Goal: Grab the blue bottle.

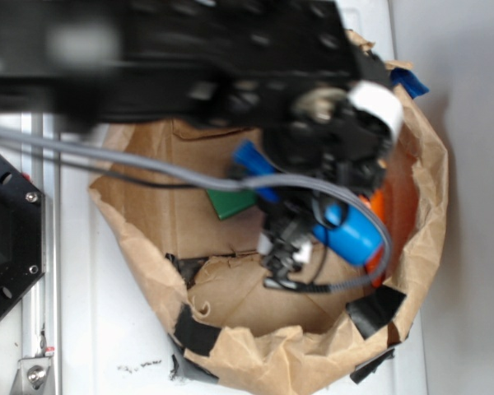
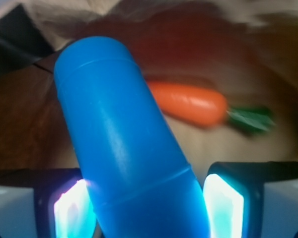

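Note:
The blue bottle (image 1: 354,230) lies slanted inside a brown paper bag (image 1: 148,239), its narrow end up and to the left and its body down and to the right. In the wrist view the blue bottle (image 2: 124,148) fills the gap between my two fingers. The left pad (image 2: 72,208) touches it and the right pad (image 2: 223,203) meets it low down. My gripper (image 1: 284,251) (image 2: 149,208) is shut on the bottle's body. The arm hides the middle of the bottle in the exterior view.
An orange carrot (image 2: 188,103) with a green top lies just beyond the bottle, and shows against the bag's right wall (image 1: 379,206). A flat green block (image 1: 229,203) lies to the left. Blue tape (image 1: 407,80) and black tape (image 1: 375,309) mark the bag's rim.

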### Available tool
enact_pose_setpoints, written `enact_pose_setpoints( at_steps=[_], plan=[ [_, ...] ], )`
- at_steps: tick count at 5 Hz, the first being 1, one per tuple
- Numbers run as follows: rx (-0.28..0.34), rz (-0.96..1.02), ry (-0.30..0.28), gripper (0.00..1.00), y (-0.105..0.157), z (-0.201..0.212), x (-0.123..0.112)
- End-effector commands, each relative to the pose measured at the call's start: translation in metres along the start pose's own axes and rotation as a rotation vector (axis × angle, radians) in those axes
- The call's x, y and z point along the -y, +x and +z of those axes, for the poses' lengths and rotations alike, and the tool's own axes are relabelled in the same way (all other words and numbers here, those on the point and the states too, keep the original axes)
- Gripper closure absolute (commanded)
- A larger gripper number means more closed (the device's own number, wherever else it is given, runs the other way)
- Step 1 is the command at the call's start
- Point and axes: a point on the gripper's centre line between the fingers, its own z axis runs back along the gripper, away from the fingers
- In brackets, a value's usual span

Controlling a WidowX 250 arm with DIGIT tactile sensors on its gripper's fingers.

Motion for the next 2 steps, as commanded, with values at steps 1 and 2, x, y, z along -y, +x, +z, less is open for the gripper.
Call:
enact_pose_setpoints(
  at_steps=[1, 2],
  plan=[
    [-0.037, 0.250, 0.054, 1.00, -0.0140, 0.0449, 0.0115],
    [0.003, 0.406, 0.071, 1.00, -0.0186, 0.0456, 0.0154]
  ],
)
